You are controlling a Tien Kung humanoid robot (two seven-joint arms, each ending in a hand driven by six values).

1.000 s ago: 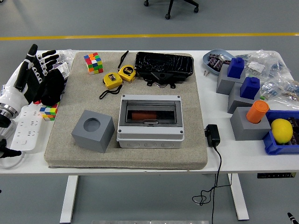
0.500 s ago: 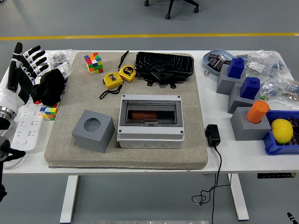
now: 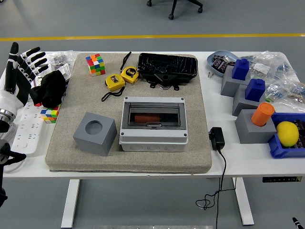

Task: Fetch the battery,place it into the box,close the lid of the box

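Note:
The grey box (image 3: pixel 153 125) sits on the beige mat (image 3: pixel 128 157) near the table's middle. Its smoked clear lid is down, and through it a reddish-orange battery (image 3: pixel 147 118) shows lying inside. My left hand (image 3: pixel 20 69) hovers at the far left edge over the table, well away from the box, with fingers spread and nothing in it. My right hand is out of the picture.
A grey cube with a round hole (image 3: pixel 95 133) stands left of the box. Two yellow tape measures (image 3: pixel 121 78), a colour cube (image 3: pixel 96 64) and a black bag (image 3: pixel 167 67) lie behind. A black charger (image 3: pixel 217 138) with cord, grey-blue blocks (image 3: pixel 245 88) and a lemon (image 3: pixel 287 133) are right.
My left hand has drawn back to the left, away from the mat, fingers still spread. The box and battery have not moved.

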